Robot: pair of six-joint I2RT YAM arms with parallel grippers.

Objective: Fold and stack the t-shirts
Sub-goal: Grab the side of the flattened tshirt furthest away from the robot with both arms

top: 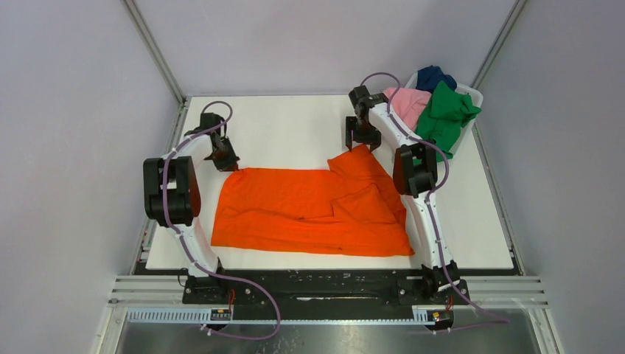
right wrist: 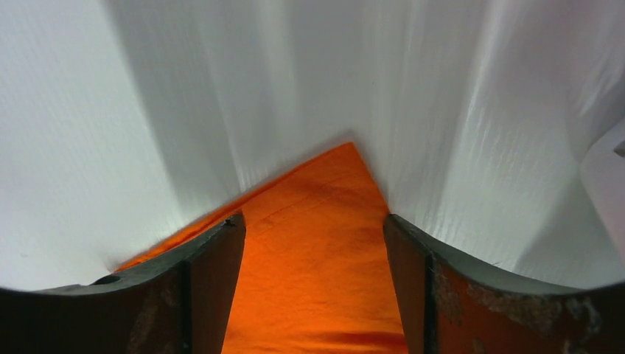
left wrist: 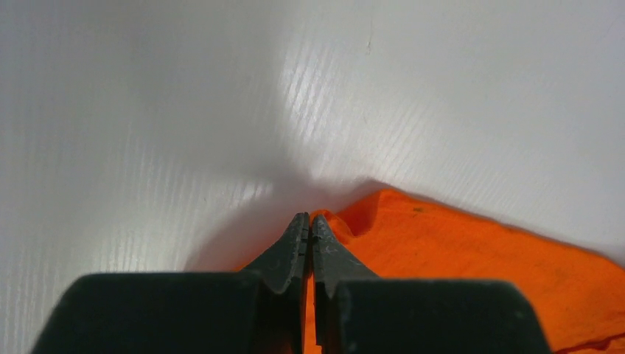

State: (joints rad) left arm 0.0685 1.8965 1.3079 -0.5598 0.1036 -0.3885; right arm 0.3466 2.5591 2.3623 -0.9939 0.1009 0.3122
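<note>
The bright orange t-shirt (top: 309, 210) lies spread on the white table, partly folded on its right side. My left gripper (top: 224, 162) is shut on the shirt's far left corner; the left wrist view shows orange cloth (left wrist: 472, 251) pinched between the closed fingers (left wrist: 310, 225). My right gripper (top: 361, 140) is open just above the shirt's far right corner; the right wrist view shows that corner (right wrist: 324, 221) lying between the spread fingers (right wrist: 313, 221). The green t-shirt (top: 446, 114), the pink t-shirt (top: 407, 103) and the dark blue t-shirt (top: 433, 76) are bunched in the basket.
The white plastic basket (top: 473, 96) stands at the table's far right corner and shows at the right edge of the right wrist view (right wrist: 608, 177). Grey walls and metal frame posts surround the table (top: 287, 125).
</note>
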